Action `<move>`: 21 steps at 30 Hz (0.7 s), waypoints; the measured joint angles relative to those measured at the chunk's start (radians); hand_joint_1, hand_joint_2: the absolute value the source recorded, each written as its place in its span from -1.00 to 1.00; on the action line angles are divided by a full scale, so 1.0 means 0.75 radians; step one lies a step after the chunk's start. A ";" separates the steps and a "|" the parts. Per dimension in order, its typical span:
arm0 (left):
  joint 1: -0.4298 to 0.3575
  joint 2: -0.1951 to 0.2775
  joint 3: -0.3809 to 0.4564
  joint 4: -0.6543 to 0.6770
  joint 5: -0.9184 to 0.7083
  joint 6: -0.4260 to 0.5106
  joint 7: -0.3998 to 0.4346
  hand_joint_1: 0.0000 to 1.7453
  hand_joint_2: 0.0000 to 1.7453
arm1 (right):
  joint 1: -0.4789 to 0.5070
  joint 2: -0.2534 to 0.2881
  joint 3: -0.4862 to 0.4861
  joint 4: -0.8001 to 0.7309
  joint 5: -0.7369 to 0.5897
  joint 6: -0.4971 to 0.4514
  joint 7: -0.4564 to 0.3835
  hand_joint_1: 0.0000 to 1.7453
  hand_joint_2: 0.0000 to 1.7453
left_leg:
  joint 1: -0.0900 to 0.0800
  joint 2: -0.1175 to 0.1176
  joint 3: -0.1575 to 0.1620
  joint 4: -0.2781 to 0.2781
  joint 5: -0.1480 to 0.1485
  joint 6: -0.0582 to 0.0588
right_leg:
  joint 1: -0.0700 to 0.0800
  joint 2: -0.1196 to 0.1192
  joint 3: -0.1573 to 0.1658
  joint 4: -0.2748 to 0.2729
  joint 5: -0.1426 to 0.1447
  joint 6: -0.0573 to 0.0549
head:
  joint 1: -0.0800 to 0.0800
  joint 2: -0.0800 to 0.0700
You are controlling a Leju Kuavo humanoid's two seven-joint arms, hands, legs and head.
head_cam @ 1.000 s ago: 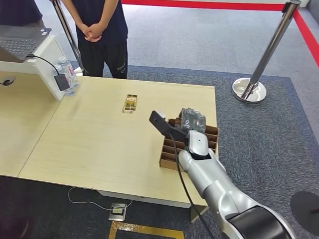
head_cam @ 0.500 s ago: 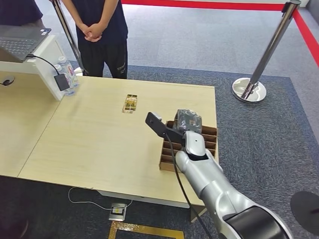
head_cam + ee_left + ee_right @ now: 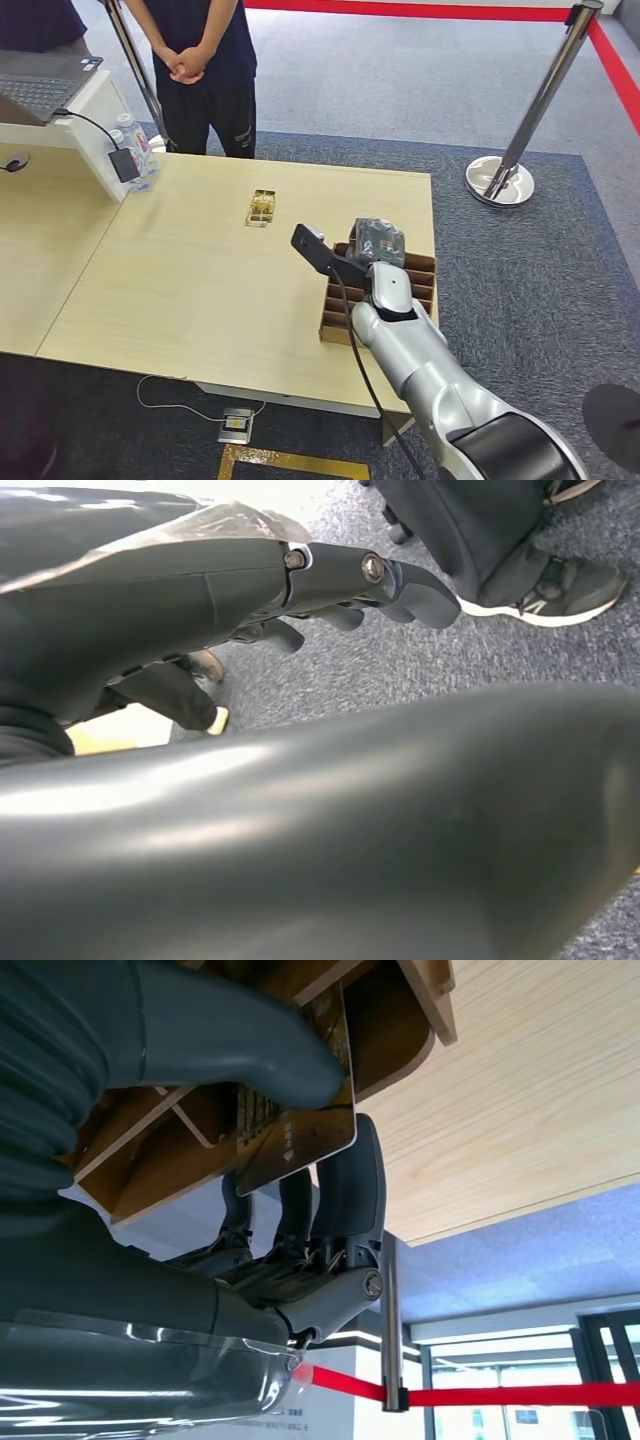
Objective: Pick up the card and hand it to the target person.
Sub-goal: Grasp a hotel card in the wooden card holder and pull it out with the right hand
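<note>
- Card (image 3: pixel 298 1125) sat pinched between our right hand's (image 3: pixel 302 1160) thick thumb (image 3: pixel 249 1040) and darker fingers (image 3: pixel 347 1190), partly inside the wooden divider box (image 3: pixel 423 270); its long axis ran roughly along the slot it stood in
- From the head view, our right hand (image 3: pixel 380 243) hovered over the box at about 4 o'clock on the table (image 3: pixel 189 270); the person (image 3: pixel 204 60) stood at 11 o'clock beyond the far edge, hands clasped
- Left hand (image 3: pixel 317 580) hung low over the carpet, fingers loosely apart and holding nothing; so the right one was plainly nearer
- We judged the coming move turned on lifting the card clear of the dividers, then carrying it toward 11 o'clock; a small clear case (image 3: pixel 261 207) lay along that path
</note>
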 joint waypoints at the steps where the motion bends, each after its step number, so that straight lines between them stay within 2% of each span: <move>1: 0.000 0.000 0.000 0.000 -0.001 0.001 0.000 -1.00 -1.00 | 0.000 0.000 0.000 0.000 0.000 -0.002 -0.001 0.18 1.00 | 0.000 0.000 0.000 0.000 0.000 0.000 | 0.000 0.000 0.000 0.000 0.000 0.000 | 0.000 0.000; 5: 0.000 0.000 0.000 0.000 -0.004 0.004 -0.006 -1.00 -1.00 | -0.002 0.000 -0.001 0.000 0.000 -0.004 -0.005 0.27 1.00 | 0.000 0.000 0.000 0.000 0.000 0.000 | 0.000 0.000 0.000 0.000 0.000 0.000 | 0.000 0.000; 12: 0.000 0.000 0.000 0.000 -0.005 0.005 -0.008 -1.00 -1.00 | -0.008 0.000 -0.002 -0.001 0.000 -0.006 -0.013 0.66 1.00 | 0.000 0.000 0.000 0.000 0.000 0.000 | 0.000 0.000 0.000 0.000 0.000 0.000 | 0.000 0.000; 16: 0.000 0.000 0.000 0.000 -0.005 0.005 -0.008 -1.00 -1.00 | -0.008 0.000 -0.002 0.000 0.000 -0.006 -0.013 0.95 1.00 | 0.000 0.000 0.000 0.000 0.000 0.000 | 0.000 0.000 0.000 0.000 0.000 0.000 | 0.000 0.000; 21: 0.000 0.000 0.000 0.000 -0.005 0.006 -0.008 -1.00 -1.00 | -0.009 0.000 -0.003 0.000 0.000 -0.006 -0.016 1.00 1.00 | 0.000 0.000 0.000 0.000 0.000 0.000 | 0.000 0.000 0.000 0.000 0.000 0.000 | 0.000 0.000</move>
